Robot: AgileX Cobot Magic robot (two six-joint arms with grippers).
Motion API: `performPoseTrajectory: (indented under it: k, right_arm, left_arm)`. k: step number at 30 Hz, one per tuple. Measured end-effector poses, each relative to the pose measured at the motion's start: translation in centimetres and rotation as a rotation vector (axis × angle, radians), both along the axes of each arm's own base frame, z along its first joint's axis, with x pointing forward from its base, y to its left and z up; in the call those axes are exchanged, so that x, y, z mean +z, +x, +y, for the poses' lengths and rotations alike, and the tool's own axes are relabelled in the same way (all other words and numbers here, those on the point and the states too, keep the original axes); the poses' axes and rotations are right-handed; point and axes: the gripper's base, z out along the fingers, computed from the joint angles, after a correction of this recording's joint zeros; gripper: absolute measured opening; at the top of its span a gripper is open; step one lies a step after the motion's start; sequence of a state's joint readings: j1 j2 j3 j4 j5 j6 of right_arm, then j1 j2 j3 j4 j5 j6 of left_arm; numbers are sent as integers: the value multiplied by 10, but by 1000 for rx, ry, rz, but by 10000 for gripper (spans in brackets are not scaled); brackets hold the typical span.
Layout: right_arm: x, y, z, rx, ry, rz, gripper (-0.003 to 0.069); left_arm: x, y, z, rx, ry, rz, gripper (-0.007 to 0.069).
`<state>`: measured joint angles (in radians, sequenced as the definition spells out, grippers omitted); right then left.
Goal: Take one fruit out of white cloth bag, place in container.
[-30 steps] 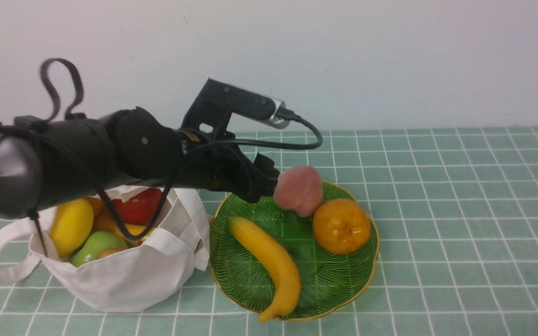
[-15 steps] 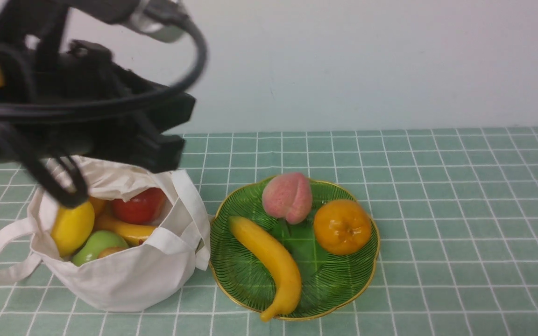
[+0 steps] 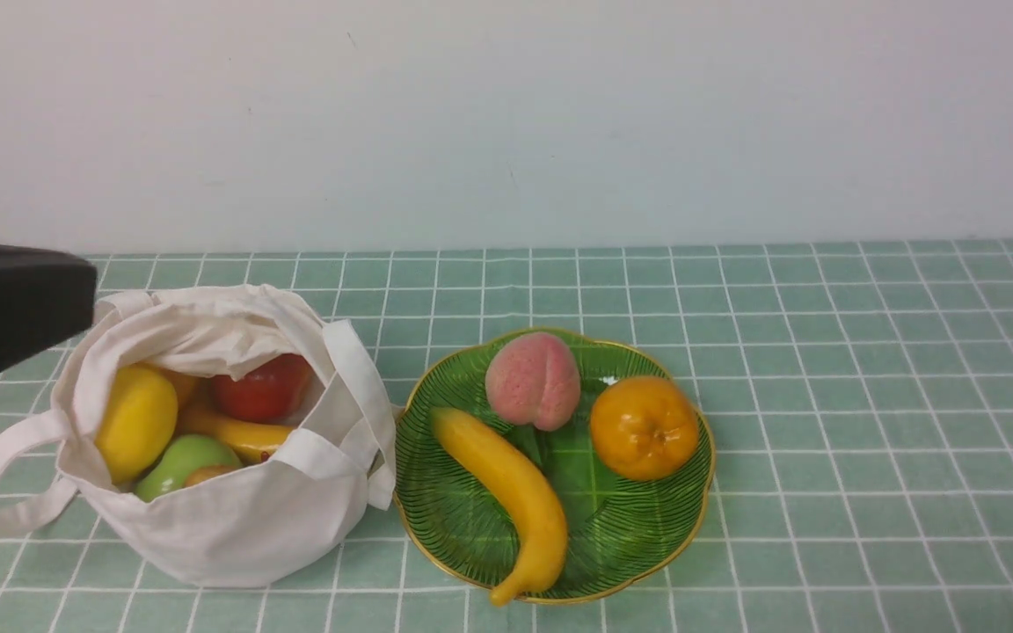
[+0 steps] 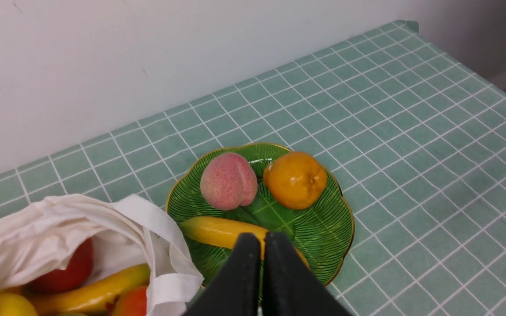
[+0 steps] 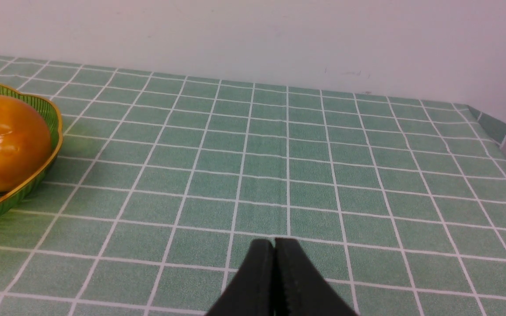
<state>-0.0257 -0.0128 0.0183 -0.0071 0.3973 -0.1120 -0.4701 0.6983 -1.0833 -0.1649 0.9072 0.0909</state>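
Three fruits lie on the shallow green glass plate with a scalloped gold rim (image 3: 631, 527): the fuzzy round pink peach (image 3: 532, 380) at its far edge, a shiny orange mandarin (image 3: 644, 427) beside it, and a yellow banana (image 3: 506, 492) nearer me. The soft off-white cloth bag (image 3: 234, 519) stands just left of that plate. My left gripper (image 4: 262, 239) high up to the left of the plate and my right gripper (image 5: 274, 243) well to its right are both pressed together, empty.

Cloth bag (image 3: 234, 519) at left on the surface (image 3: 867, 440), other fruit (image 3: 260, 387) inside it, plate (image 3: 630, 536) just right of it, peach (image 3: 533, 381) at the plate's far side, mandarin (image 3: 644, 427) right of the peach, banana (image 3: 506, 492) in front
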Motion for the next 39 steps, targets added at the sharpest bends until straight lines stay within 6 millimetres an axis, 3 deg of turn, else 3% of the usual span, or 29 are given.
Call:
performPoseTrajectory:
  k: [9,13,16,20,21,24,27,28,29,34,39]
  right_arm:
    - [0,0,0,0,0,0,-15]
    - [0,0,0,0,0,0,-15]
    - [0,0,0,0,0,0,-15]
    - [0,0,0,0,0,0,-15]
    - [0,0,0,0,0,0,-15]
    - [0,0,0,0,1,0,-15]
    - [0,0,0,1,7,0,-15]
    - [0,0,0,1,7,0,-15]
    - [0,0,0,0,1,0,-15]
    - [0,0,0,0,1,0,-15]
    - [0,0,0,0,1,0,-15]
  left_arm:
    - [14,-56,35,60,-69,-188,-8]
    - [3,-80,51,113,-126,-240,-8]
    - [-22,-85,56,152,-133,-261,-8]
    - [-80,-90,58,260,-154,-352,-8]
    - [-109,-83,56,310,-147,-359,-8]
    - [-160,-60,52,417,-103,-309,-8]
    - [-202,-46,53,492,-58,-224,-8]
    - [-205,-45,53,497,-55,-215,-8]
    - [-226,-41,54,532,-34,-163,-8]
    - [-260,-37,55,558,-12,-82,-8]
    - [-260,-36,55,562,-24,-109,-8]
